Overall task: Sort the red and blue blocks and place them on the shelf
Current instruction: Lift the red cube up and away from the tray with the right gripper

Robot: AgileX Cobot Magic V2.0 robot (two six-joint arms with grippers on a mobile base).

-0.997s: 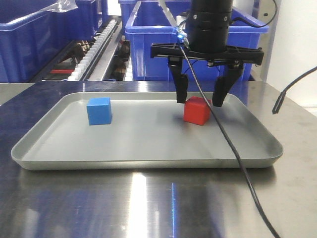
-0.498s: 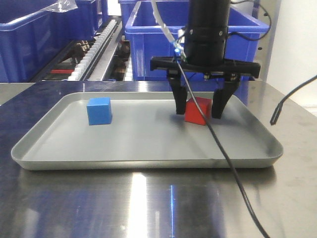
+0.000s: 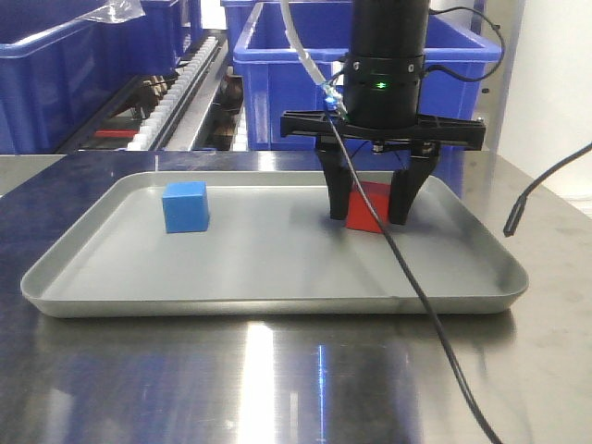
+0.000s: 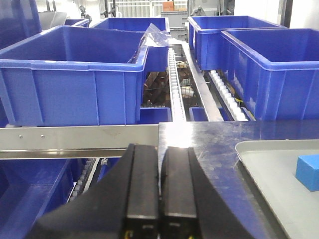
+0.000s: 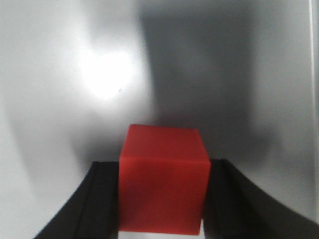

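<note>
Since a second ago: right gripper has dropped lower and its fingers have drawn in from wide apart. It is now clamped on the red block, with dark fingers against both of its sides in the wrist view.

Count, near to far: one steel tabletop; one grey tray; one red block on its right half; one blue block on its left half, well apart. Both are plain matte cubes of equal size.

Left gripper: fingers pressed together with nothing between them, facing the shelf, which carries at least four deep-blue bins.
</note>
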